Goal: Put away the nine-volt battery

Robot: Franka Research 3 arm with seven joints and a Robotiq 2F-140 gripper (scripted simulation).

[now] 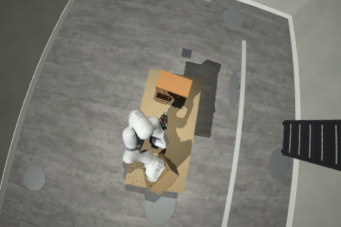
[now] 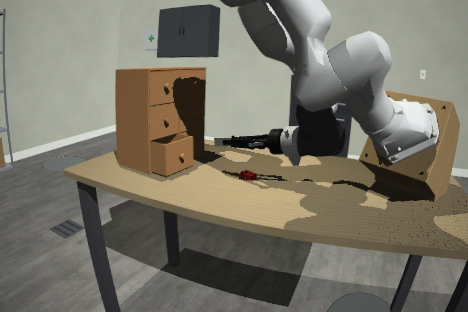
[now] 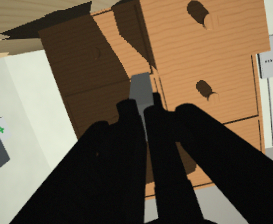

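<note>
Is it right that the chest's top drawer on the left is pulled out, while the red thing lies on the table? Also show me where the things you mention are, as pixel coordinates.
Not quite: the bottom drawer (image 2: pixel 171 157) is the one pulled out, as the exterior view shows. The red thing (image 2: pixel 248 175) does lie on the table (image 2: pixel 215 205).
</note>
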